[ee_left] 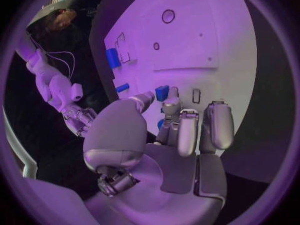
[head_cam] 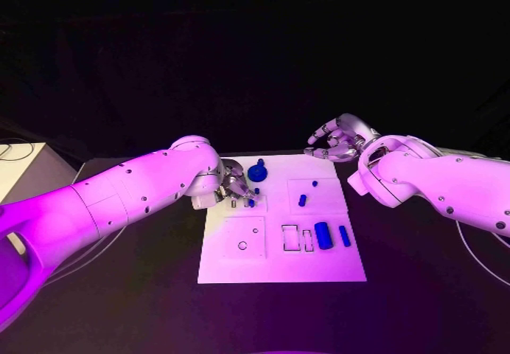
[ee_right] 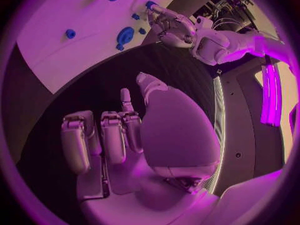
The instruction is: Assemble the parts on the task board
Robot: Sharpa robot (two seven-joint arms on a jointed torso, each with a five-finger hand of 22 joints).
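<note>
The white task board (head_cam: 281, 254) lies in the middle of the table. My left hand (head_cam: 236, 189) hovers low over its near-left part and has a small blue part (ee_left: 162, 92) just under its fingertips, not yet gripped; the same part (head_cam: 252, 200) shows at the fingers from above. A round blue part (head_cam: 257, 173) sits just beyond that hand. Two small blue pieces (head_cam: 302, 199) (head_cam: 315, 182) lie mid-board. A blue block (head_cam: 323, 235) and a blue bar (head_cam: 344, 236) rest at the right side. My right hand (head_cam: 338, 140) hangs raised past the board's far right corner, fingers loosely curled, holding nothing.
Outlined recesses (head_cam: 290, 236) and a round hole (head_cam: 242, 245) mark the board's front half. Black table (head_cam: 425, 280) surrounds the board. A pale box (head_cam: 21, 166) stands at the far left edge.
</note>
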